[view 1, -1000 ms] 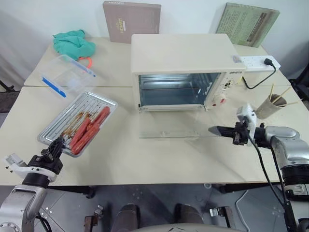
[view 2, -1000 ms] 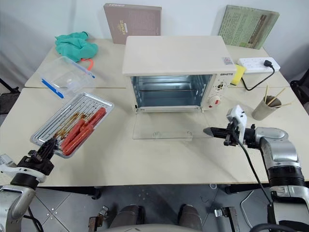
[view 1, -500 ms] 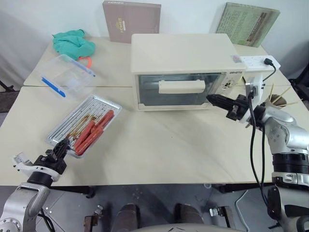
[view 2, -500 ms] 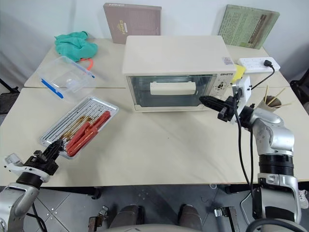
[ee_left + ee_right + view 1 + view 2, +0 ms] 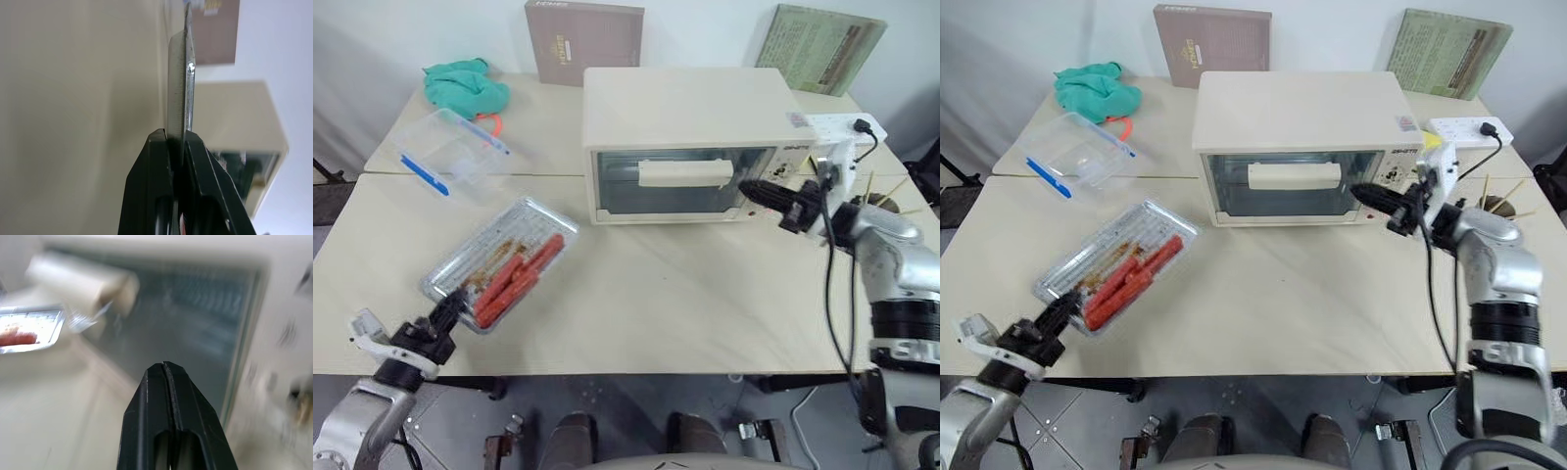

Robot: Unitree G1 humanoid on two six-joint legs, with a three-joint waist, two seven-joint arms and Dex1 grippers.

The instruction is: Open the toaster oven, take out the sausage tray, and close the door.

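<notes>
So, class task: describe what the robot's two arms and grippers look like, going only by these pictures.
Both arms are silver-grey metal with rounded segments. Each gripper, left and right, has two slim black tapering fingers on a black wrist block. A white bracket sits by each wrist, and a black cable trails along the right arm.

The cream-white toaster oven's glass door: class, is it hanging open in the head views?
No, the glass door stands shut, upright against the cream-white toaster oven, its bar handle facing forward.

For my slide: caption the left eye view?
Left pincer grips the sausage tray; shut right pincer by the closed oven door.
</notes>
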